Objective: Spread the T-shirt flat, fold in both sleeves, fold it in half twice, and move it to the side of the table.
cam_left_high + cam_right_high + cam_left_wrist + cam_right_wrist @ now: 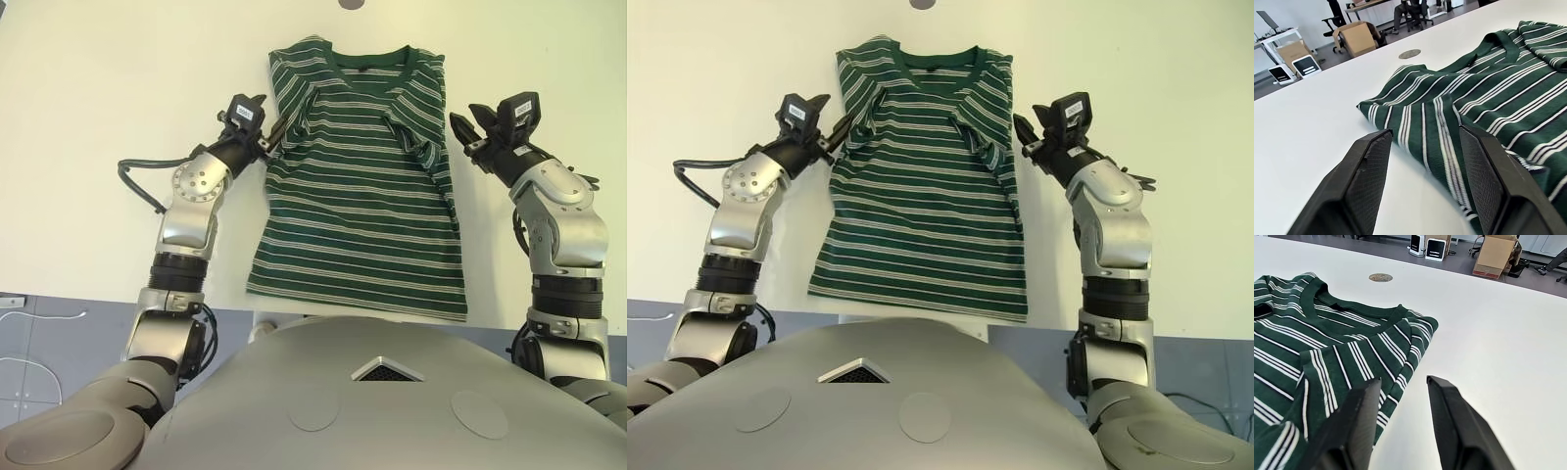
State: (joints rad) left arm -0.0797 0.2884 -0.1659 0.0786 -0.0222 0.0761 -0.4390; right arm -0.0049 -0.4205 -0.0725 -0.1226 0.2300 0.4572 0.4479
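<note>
The T-shirt (362,186) lies flat mid-counter (98,78), both sleeves (411,127) already turned in (so the halving folds are what is left). The left pincer (266,139) sits at its left edge and the right pincer (462,135) just beside its right edge, both released. The risk is that a pinch catches only the top layer and pulls a sleeve back out, or that uneven lifting skews the fold. The wrist views show each cloth edge between spread fingers (1369,181). The head views show the hem (358,299) near the counter's front edge.
</note>
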